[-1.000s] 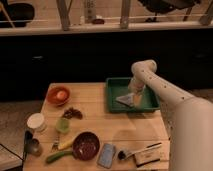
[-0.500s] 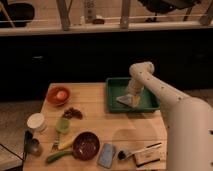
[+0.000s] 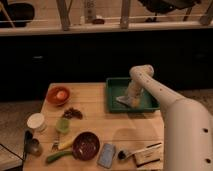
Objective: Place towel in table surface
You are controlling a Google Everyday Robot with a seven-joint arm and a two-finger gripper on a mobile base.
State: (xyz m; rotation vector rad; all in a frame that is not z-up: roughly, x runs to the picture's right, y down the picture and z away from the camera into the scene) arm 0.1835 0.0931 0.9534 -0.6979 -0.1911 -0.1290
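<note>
A pale grey towel (image 3: 124, 101) lies crumpled inside the green tray (image 3: 113, 84) at the back right of the wooden table (image 3: 105, 125). My gripper (image 3: 131, 97) reaches down into the tray from the white arm (image 3: 160, 95) and sits right at the towel's top edge, touching or just over it. The arm comes in from the lower right and bends over the tray.
An orange bowl (image 3: 58, 94) with a round item stands at the back left. A dark red bowl (image 3: 86, 145), a white cup (image 3: 36, 122), a green cup (image 3: 63, 125), a blue flat item (image 3: 106, 155), a brush (image 3: 142, 152) and a metal scoop (image 3: 31, 145) lie along the front.
The arm's bend has shifted slightly left and lower over the tray, bringing the gripper down onto the towel. The towel stays in the tray.
</note>
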